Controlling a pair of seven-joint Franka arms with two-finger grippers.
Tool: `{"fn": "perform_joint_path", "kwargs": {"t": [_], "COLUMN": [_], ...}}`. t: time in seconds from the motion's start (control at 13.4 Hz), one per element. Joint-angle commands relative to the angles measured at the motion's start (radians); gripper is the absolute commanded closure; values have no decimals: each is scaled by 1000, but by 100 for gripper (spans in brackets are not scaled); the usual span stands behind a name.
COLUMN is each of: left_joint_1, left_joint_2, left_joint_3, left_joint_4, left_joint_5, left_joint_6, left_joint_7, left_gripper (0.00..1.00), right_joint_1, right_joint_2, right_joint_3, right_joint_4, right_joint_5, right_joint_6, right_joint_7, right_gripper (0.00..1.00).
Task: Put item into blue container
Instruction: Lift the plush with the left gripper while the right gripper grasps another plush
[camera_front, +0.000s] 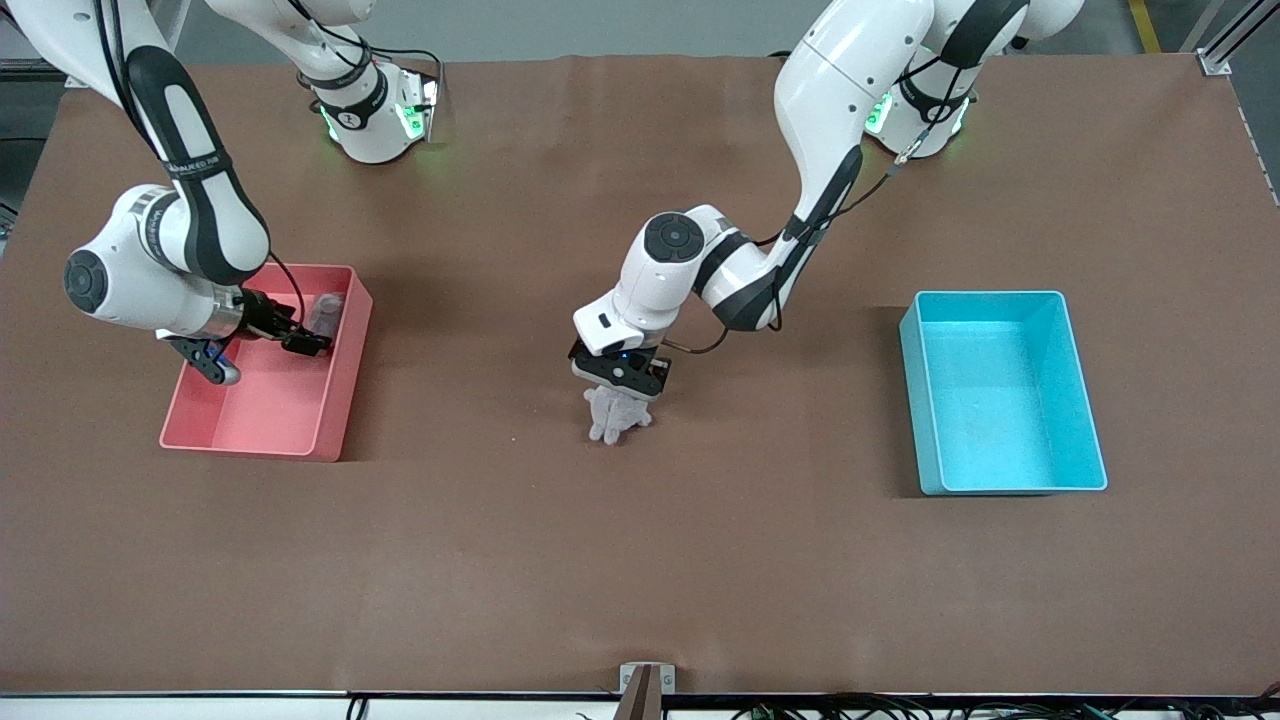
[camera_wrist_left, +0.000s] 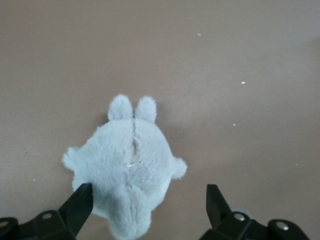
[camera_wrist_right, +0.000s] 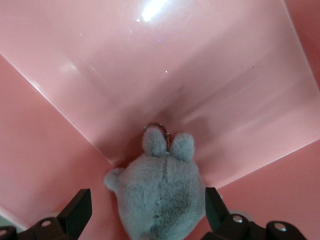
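A small grey plush toy (camera_front: 615, 414) lies on the brown table near its middle. My left gripper (camera_front: 622, 392) is low over it and open. In the left wrist view the toy (camera_wrist_left: 127, 165) sits partly between the fingers (camera_wrist_left: 80, 204), close to one of them, and my left gripper (camera_wrist_left: 148, 204) is not closed on it. The light-blue container (camera_front: 1000, 400) stands empty toward the left arm's end of the table. My right gripper (camera_front: 306, 343) is down inside a pink bin (camera_front: 270, 405), open around a second grey plush (camera_wrist_right: 162, 200) with a key ring.
The pink bin stands toward the right arm's end of the table, with the second plush (camera_front: 325, 312) against its wall. Bare brown table lies between the middle toy and the blue container.
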Motion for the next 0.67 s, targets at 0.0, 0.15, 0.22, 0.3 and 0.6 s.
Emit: {"fn": "perform_joint_path", "kwargs": {"t": [0.0,0.15,0.22,0.3,0.6], "left_joint_1": [-24,-63,-75,-78,-78], "left_joint_2": [27,27,29,35,53], "left_joint_3": [39,96,116,124,132], "left_joint_4": [25,25,25,25,37], "left_joint_5": [16,15,15,15,15], "left_joint_6": [8,6,8,6,9], "left_joint_7": [-12,-12,-13,-12,-13], "left_gripper": [0,0,0,0,0], "right_joint_1": [-22,-22,-22,-18,1], "right_joint_2": [0,19,25,36,73], "right_joint_3": [19,21,21,21,21], "right_joint_4": [-33,-33,-33,-33,-33], "right_joint_5": [31,32,53,76,90], "right_joint_6": [26,26,26,26,25], "right_joint_7": [-17,-16,-17,-17,-17], "right_gripper": [0,0,0,0,0]}}
